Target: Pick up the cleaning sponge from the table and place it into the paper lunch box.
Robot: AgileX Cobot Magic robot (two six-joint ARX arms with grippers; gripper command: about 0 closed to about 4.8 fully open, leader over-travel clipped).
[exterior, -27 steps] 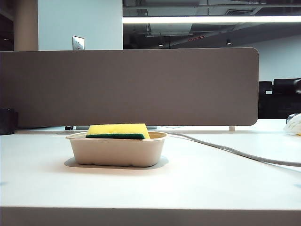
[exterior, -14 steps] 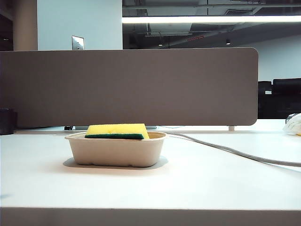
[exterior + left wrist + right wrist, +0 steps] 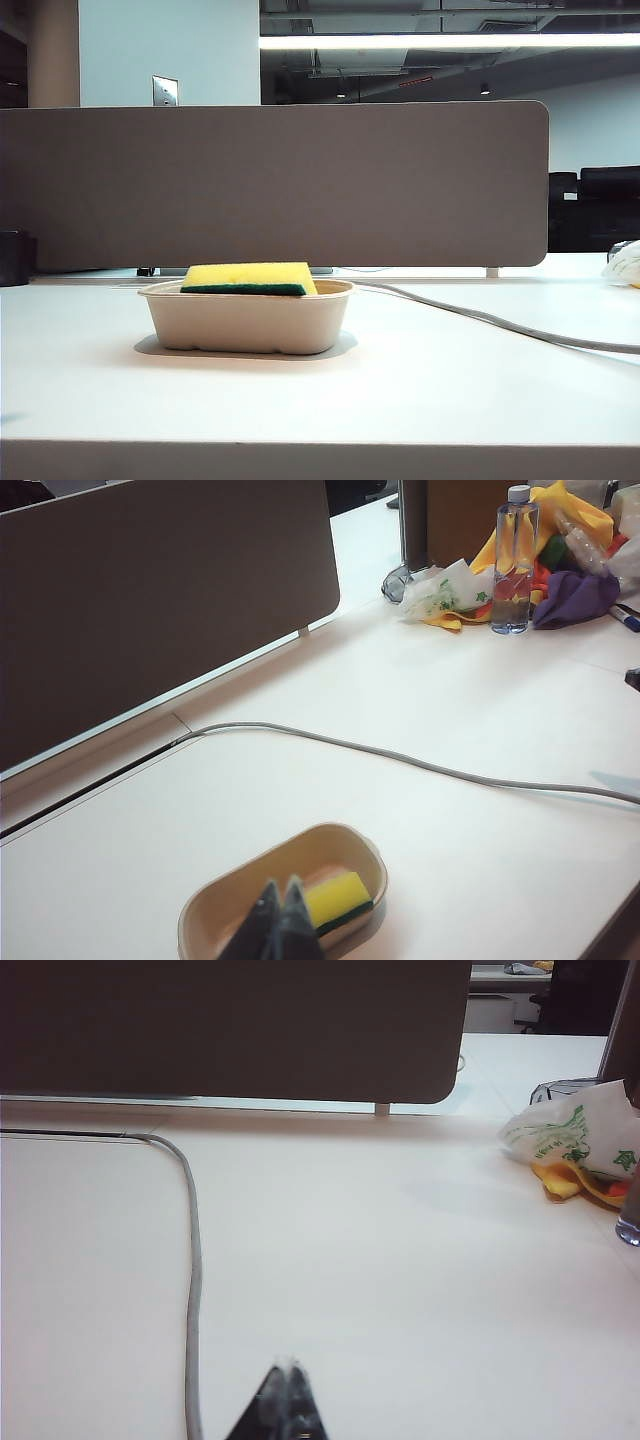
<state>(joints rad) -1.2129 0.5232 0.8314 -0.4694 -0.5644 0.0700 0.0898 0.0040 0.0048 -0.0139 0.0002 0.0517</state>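
Observation:
The yellow-and-green cleaning sponge (image 3: 249,279) lies in the beige paper lunch box (image 3: 248,318) on the white table (image 3: 400,390), its top showing above the rim. The left wrist view also shows the cleaning sponge (image 3: 336,898) inside the paper lunch box (image 3: 215,912). My left gripper (image 3: 280,885) is shut and empty, held high and short of the box, apart from the sponge. My right gripper (image 3: 288,1365) is shut and empty over bare table (image 3: 400,1260), beside a grey cable (image 3: 193,1280). Neither gripper appears in the exterior view.
A grey-brown divider panel (image 3: 270,185) stands behind the box. A grey cable (image 3: 500,325) runs across the table to the right. A water bottle (image 3: 513,565), crumpled bags and cloths (image 3: 570,590) pile up at the far right. A dark cup (image 3: 15,258) stands at far left.
In the exterior view nothing has visibly moved; the sponge stays in the box and no arm enters the picture.

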